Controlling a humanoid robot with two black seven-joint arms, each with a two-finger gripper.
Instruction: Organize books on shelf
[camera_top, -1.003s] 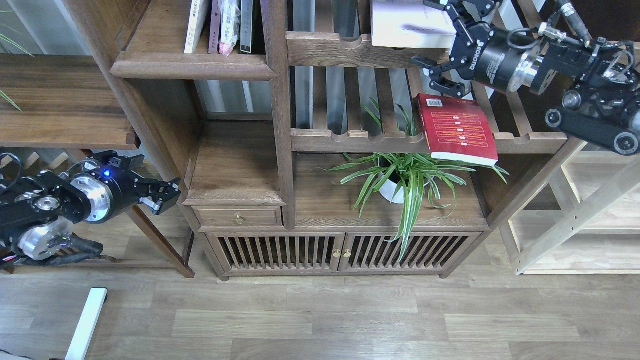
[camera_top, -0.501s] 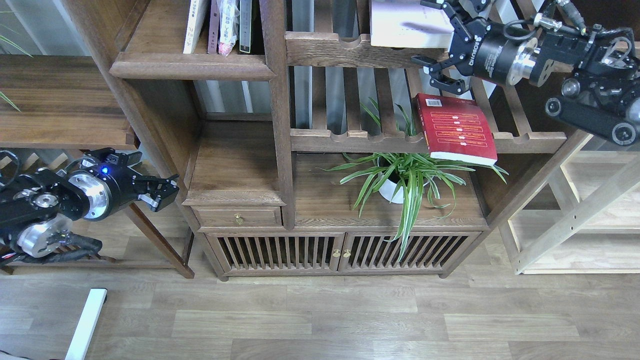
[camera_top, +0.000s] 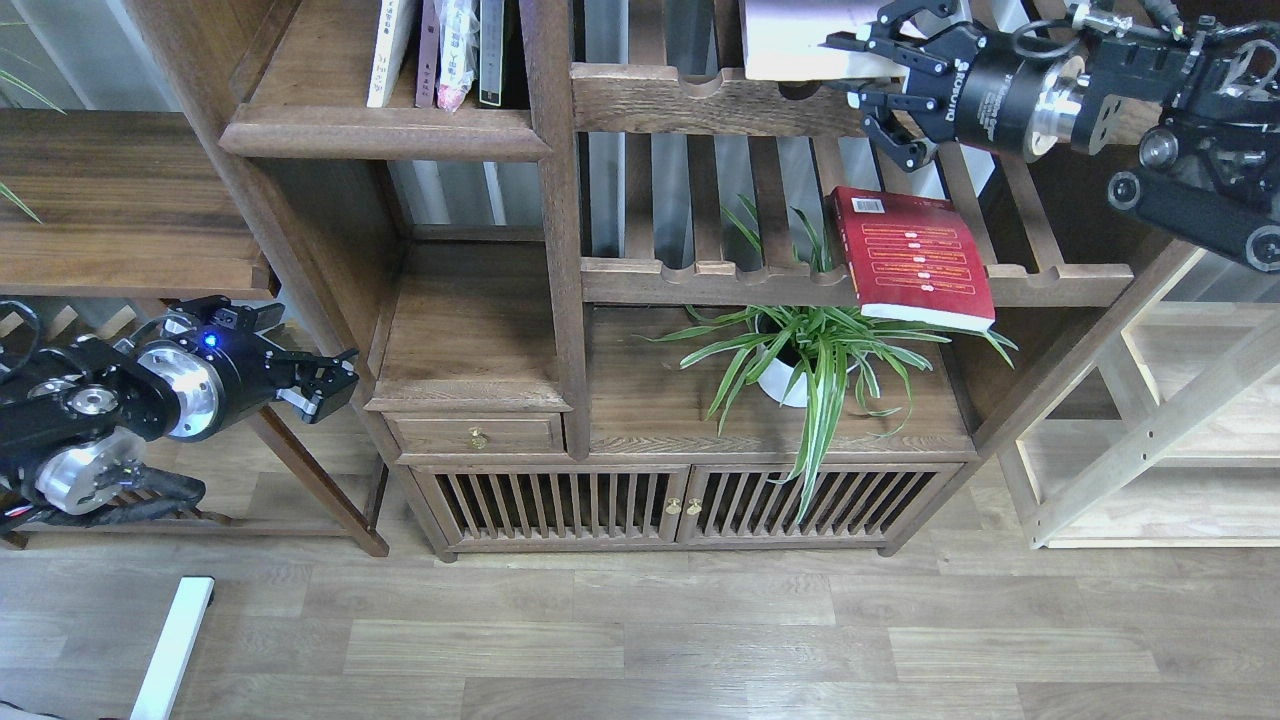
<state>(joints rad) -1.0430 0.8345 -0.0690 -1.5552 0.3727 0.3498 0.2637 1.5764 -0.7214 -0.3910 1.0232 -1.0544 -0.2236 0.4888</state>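
The right gripper was up at the top slatted rack, its fingers spread around the near right corner of the pale book, one above the cover and others below the rack edge. Jaws were open around the book's corner; actual contact was hard to tell. Likely it was lined up there to grab that corner, since the book overhung the front rail and gave a free edge.

The red book lay flat on the lower slatted rack, tilted, its near end sticking out past the rail above the potted plant. Nothing touched it.

The target shelf, the narrow solid board at upper left, already had a few books standing upright at its right end against the post, with bare board to their left. A yellow-green book was not clearly made out.

The left gripper hung low beside the cabinet, well apart from any book, holding nothing; its fingers appeared close together, but whether fully closed could not be told. Probably parked out of the way while the right arm worked.
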